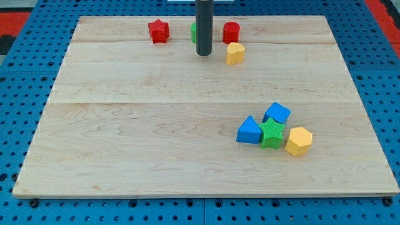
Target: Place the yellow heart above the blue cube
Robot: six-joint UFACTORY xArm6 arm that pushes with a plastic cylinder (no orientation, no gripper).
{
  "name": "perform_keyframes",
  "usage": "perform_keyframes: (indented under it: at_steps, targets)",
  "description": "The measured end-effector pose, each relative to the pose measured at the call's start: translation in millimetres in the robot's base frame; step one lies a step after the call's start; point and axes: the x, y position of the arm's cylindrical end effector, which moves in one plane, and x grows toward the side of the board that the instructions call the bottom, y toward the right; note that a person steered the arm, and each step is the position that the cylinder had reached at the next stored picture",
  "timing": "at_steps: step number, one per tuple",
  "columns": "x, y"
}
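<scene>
The yellow heart [235,53] lies near the view's top, right of centre, just below a red cylinder [231,31]. The blue cube [277,114] sits at the lower right, touching a green star [272,134]. My tip [204,54] rests on the board just left of the yellow heart, with a small gap between them. The rod hides most of a green block [194,32] behind it.
A red star [159,30] lies at the top, left of the rod. A blue triangular block [249,131] and a yellow hexagon [299,140] flank the green star. The wooden board [125,125] lies on a blue pegboard surface.
</scene>
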Motion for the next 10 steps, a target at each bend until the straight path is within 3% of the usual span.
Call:
perform_keyframes:
  at_steps: [2, 3, 4, 6, 7, 8, 9, 10]
  targets:
    - [2.0, 57.7]
    - [60.2, 75.4]
    - [42.4, 7.2]
    - [0.8, 44.5]
    - [53.5, 118.7]
    - [72.4, 129.4]
    - [37.2, 122.0]
    - [62.8, 176.6]
